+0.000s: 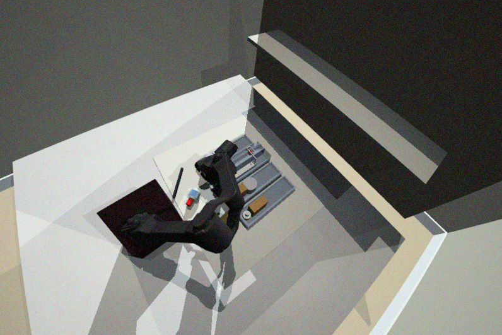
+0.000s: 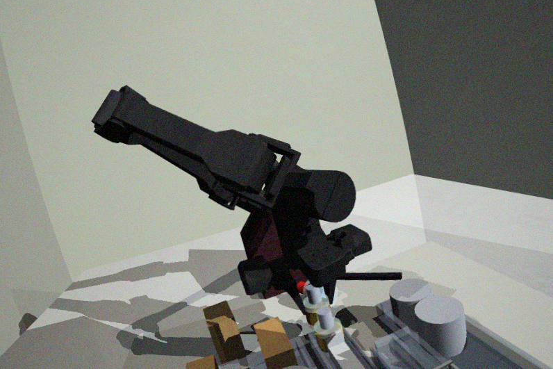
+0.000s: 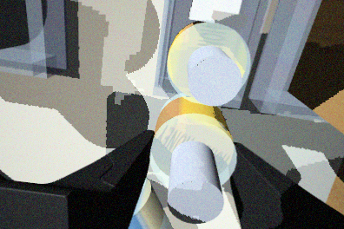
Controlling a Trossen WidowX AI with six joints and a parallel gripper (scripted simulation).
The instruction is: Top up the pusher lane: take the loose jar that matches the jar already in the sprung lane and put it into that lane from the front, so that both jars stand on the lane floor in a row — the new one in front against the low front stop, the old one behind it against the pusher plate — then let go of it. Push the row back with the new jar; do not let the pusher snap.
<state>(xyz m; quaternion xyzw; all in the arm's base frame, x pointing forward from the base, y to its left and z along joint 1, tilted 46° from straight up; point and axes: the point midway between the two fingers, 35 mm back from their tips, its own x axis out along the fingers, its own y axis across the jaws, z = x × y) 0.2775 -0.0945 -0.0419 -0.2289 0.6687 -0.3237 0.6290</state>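
My gripper (image 2: 317,306) (image 3: 191,144) is shut on a clear jar (image 2: 313,295) (image 3: 196,179) with a grey cap and a yellow-orange band. It holds the jar roughly upright at the front end of the sprung lane (image 3: 166,44). A similar yellow jar (image 2: 329,332) (image 3: 215,76) with a grey cap stands in the lane, just beyond the held jar. In the wrist view the two jars overlap; whether they touch, and how high the held jar's base is, I cannot tell. The pusher plate cannot be made out clearly. In the top view the arm hides both jars.
A blue jar (image 1: 193,193) with a red cap (image 1: 189,201) (image 2: 301,285) lies close by on its side. A black rod (image 1: 177,183) (image 2: 373,275) lies behind. Brown boxes (image 1: 257,204) (image 2: 274,342) and grey cylinders (image 2: 440,310) (image 2: 410,290) stand in or near neighbouring lanes.
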